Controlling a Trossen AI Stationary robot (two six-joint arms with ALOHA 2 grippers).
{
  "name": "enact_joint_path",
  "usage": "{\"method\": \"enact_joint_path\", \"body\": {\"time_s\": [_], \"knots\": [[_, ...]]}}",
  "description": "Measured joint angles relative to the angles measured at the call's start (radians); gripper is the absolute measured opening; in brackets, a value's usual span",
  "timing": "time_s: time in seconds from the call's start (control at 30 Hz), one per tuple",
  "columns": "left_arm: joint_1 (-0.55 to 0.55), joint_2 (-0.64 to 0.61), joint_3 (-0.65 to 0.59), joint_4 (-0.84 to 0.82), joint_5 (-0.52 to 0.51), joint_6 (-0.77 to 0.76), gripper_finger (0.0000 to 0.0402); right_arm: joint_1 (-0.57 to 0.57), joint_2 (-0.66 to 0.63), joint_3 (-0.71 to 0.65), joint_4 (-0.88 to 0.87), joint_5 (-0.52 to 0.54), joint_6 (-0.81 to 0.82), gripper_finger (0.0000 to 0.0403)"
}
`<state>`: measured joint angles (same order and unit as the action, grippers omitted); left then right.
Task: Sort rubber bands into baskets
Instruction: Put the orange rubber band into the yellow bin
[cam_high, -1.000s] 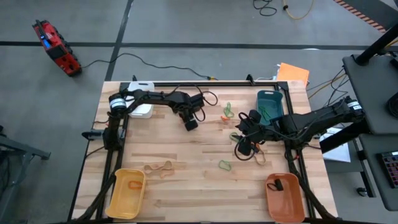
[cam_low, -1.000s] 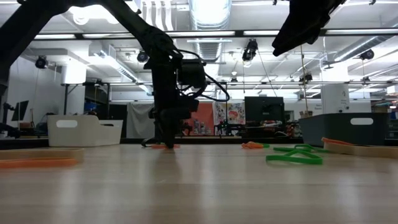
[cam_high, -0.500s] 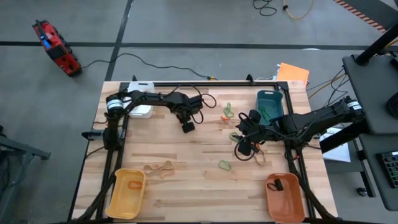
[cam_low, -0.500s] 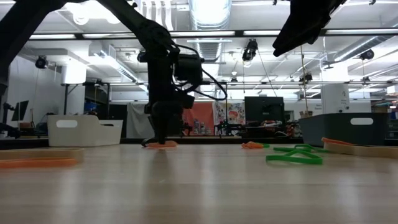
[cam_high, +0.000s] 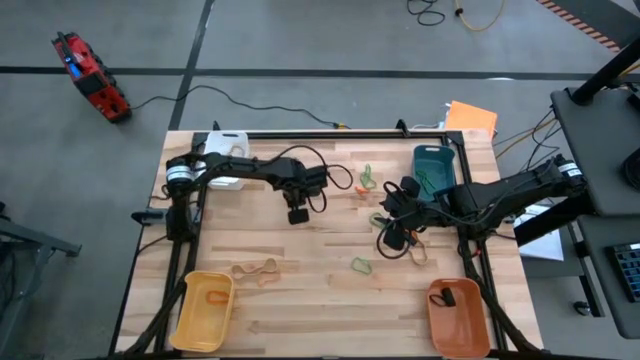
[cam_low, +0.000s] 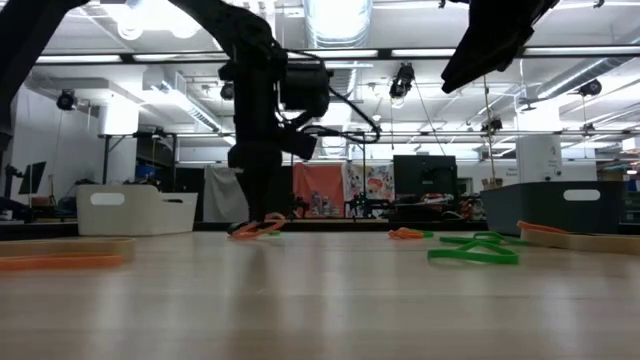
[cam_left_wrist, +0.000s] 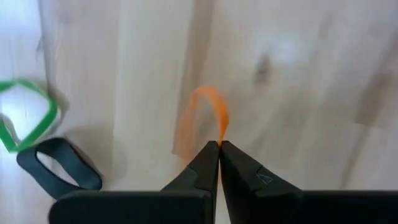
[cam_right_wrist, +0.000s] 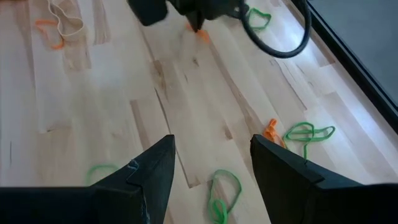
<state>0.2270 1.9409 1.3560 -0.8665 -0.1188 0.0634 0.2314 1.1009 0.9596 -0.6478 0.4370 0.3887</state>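
Early on: left end effector (cam_left_wrist: 218, 145) pinched on an orange band (cam_left_wrist: 202, 118); right end effector (cam_right_wrist: 211, 158) wide, empty; at least three bands binned, several still loose on table (cam_high: 300, 290)

Orange rubber band (cam_left_wrist: 208, 121) pinched upright in closed jaws, green bands (cam_high: 361, 265) scattered, four corner baskets (cam_high: 204, 311)

On the desk (cam_low: 320, 300) the left gripper (cam_low: 262, 222) comes down from above, and its jaws are closed on an orange band (cam_low: 258, 228) that hangs just over the wood. The right arm (cam_low: 495, 40) is high at the top right. A white basket (cam_low: 135, 210) stands far left, a dark basket (cam_low: 560, 208) far right. Green bands (cam_low: 475, 250) lie right of centre, a small orange one (cam_low: 405, 234) near them.
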Motion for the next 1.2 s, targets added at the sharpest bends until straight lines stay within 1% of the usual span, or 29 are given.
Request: {"method": "enact_joint_path", "body": {"time_s": [0.13,0.4,0.6,0.67,0.83,0.97,1.2], "knots": [[-0.026,-0.041,0.000,-0.009,0.005,0.030,0.0000,0.000,0.000,-0.009,-0.001,0.000,0.000,0.0199],[-0.051,-0.127,0.002,-0.026,0.006,0.033,0.0000,0.000,0.000,-0.034,-0.003,0.000,0.003,0.0199],[-0.114,-0.207,0.002,-0.116,0.009,0.018,0.0000,0.000,0.000,-0.034,-0.001,0.000,-0.001,0.0199],[-0.144,-0.236,0.003,-0.164,0.026,-0.004,0.0000,0.000,0.000,-0.034,-0.001,0.000,-0.008,0.0199],[-0.251,-0.314,-0.009,-0.259,0.087,-0.113,0.0000,0.000,0.000,-0.034,-0.001,0.000,-0.011,0.0199],[-0.372,-0.386,-0.028,-0.330,0.129,-0.229,0.0000,0.000,0.000,-0.034,0.000,0.000,-0.020,0.0199],[-0.586,-0.499,-0.031,-0.358,0.165,-0.522,0.0000,0.000,0.000,-0.034,0.008,0.000,-0.026,0.0199]]}}
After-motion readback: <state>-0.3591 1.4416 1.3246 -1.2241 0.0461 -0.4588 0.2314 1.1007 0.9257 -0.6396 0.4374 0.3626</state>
